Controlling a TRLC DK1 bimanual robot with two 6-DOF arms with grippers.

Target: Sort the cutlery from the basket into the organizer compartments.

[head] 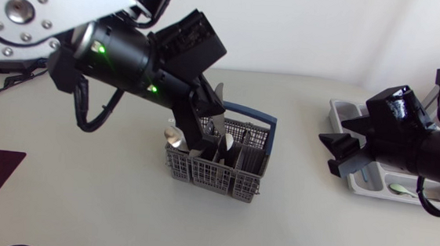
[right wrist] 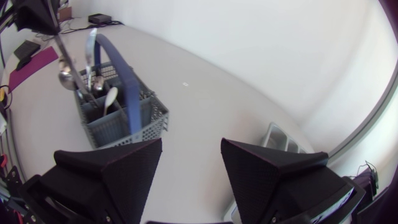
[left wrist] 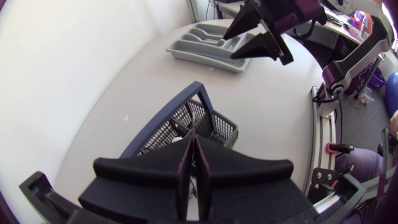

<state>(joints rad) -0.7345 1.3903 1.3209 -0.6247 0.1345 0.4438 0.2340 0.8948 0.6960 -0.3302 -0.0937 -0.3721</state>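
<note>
The left tool (head: 202,129) is hanging directly over the basket (head: 216,171), with its fingers pointing down into the compartments. In the left wrist view the two fingers are pressing together with only a thin sliver between them, so the left tool (left wrist: 194,155) is gripping narrowly. In the right wrist view a slim cutlery piece (right wrist: 69,65) is running from that tool down into the basket (right wrist: 118,124); its type cannot be told.

The basket is standing upright on the bench (head: 80,194), near the middle, with its blue handle (head: 254,111) raised. Several spoons (right wrist: 109,96) are standing in its compartments.

The right tool (head: 335,154) is hovering above the bench between the basket and the organizer (head: 340,110). Its fingers are standing wide apart and are gripping nothing, as the right wrist view shows around the right tool (right wrist: 189,149).

The organizer is lying on the bench, well apart from the basket, partly under the right arm. One spoon (head: 400,188) is lying in an organizer compartment.
</note>
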